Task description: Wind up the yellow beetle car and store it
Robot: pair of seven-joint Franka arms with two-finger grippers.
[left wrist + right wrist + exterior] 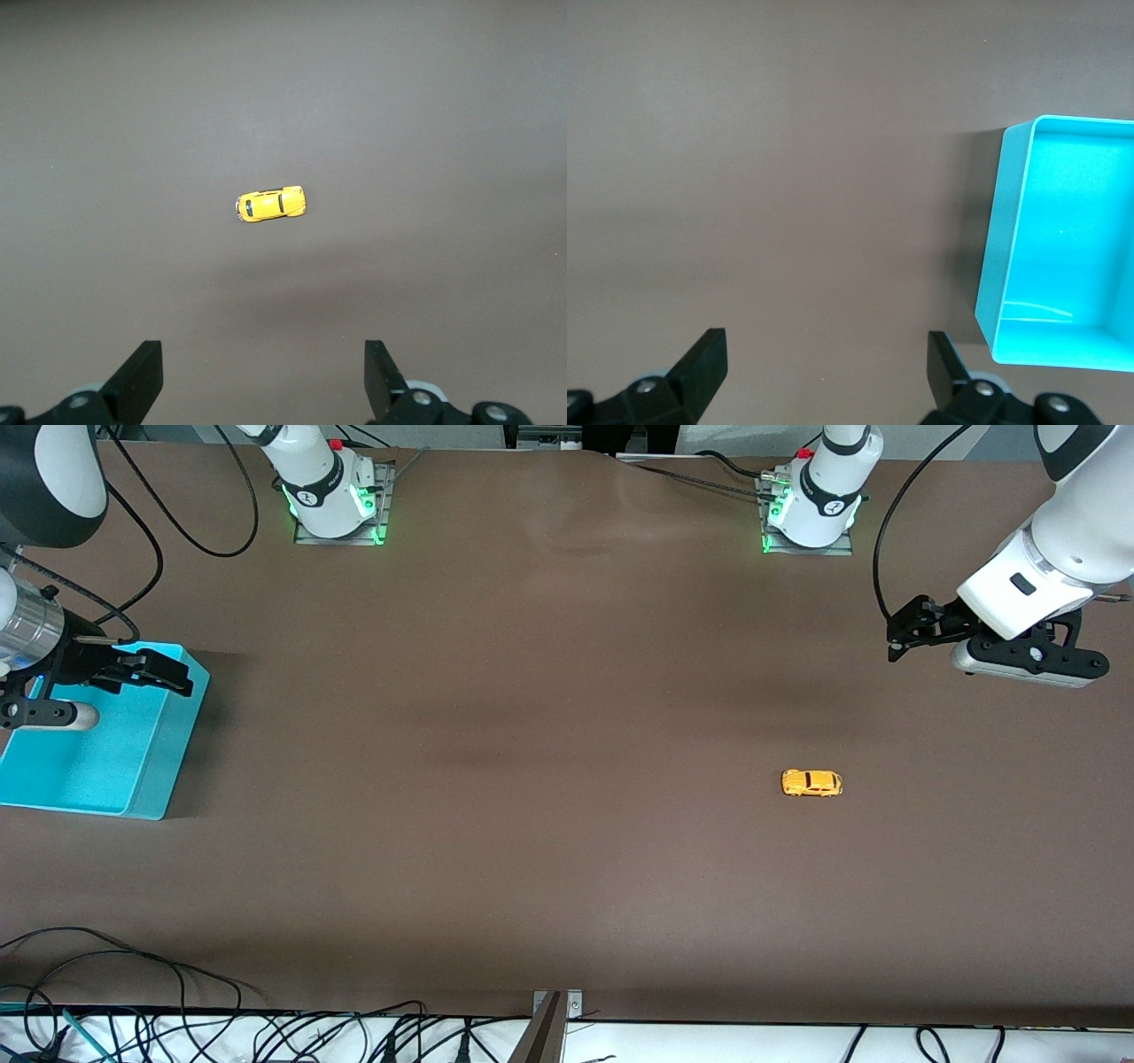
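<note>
Here, yellow beetle car alone on brown table, teal bin well apart, both grippers' jaws spread.

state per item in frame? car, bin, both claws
yellow beetle car: on its wheels on the table, untouched, not in the bin.
turquoise bin: upright at the right arm's end, nothing seen inside it.
left claw: open, holding nothing, up in the air, car in its view.
right claw: open, holding nothing, over the bin's edge.
</note>
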